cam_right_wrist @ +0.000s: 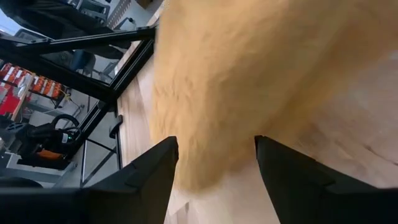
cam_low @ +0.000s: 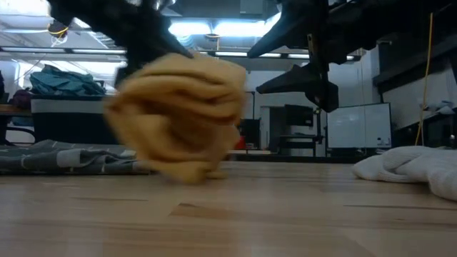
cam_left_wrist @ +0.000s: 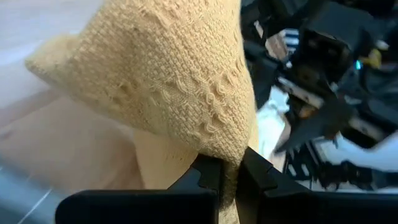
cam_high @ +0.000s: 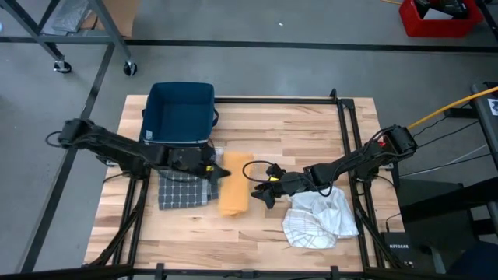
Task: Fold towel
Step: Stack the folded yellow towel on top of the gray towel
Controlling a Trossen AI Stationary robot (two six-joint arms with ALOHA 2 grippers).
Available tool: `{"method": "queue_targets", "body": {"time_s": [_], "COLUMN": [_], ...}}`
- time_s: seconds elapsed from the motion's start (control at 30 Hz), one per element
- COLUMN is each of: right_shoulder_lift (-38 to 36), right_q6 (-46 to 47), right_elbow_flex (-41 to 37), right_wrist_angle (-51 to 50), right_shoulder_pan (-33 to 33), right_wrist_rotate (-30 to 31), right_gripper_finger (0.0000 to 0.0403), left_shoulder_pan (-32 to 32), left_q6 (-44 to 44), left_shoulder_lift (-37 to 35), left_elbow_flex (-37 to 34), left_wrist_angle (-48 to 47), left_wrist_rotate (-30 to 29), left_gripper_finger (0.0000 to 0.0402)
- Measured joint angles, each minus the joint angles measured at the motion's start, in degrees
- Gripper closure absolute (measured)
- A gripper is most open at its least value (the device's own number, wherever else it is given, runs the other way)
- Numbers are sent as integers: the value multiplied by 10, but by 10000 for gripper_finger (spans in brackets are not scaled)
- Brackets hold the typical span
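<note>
The yellow towel is lifted mid-tabletop, one edge clamped in the left tool. The right tool, fingers apart, is poised beside it; slippage from this narrow pinch could undo the fold.

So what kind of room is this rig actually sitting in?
Most likely a robotics lab or workshop. The wooden table stands on a bare grey floor, a wheeled metal frame is parked beside it, and whiteboards and ceiling strip lights show behind.
</note>
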Motion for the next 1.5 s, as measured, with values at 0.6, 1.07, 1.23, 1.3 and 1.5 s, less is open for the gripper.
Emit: {"method": "queue_targets", "body": {"time_s": [0.6,1.07,1.23,1.3,1.5], "right_shoulder_lift": [0,0,0,0,0], "right_q6": [9,9,9,9,9], "right_elbow_flex": [0,0,0,0,0], "right_wrist_angle": [4,0,0,0,0], "right_shoulder_pan": [0,0,0,0,0], "right_wrist_rotate": [15,6,6,6,6], "right_gripper_finger": [178,178,178,178,178], "left_shoulder_pan": [-73,-85,-85,-85,-85], "left_q6": [-153,-205,-224,-225,-226], "left_shoulder_lift": [-210,-271,-271,-271,-263], "left_elbow_flex": [0,1,1,1,1], "left_wrist_angle": [-351,-519,-576,-585,-605], "left_wrist_rotate": [-8,-14,-13,-14,-27], "left_gripper_finger": [394,394,394,394,391]}}
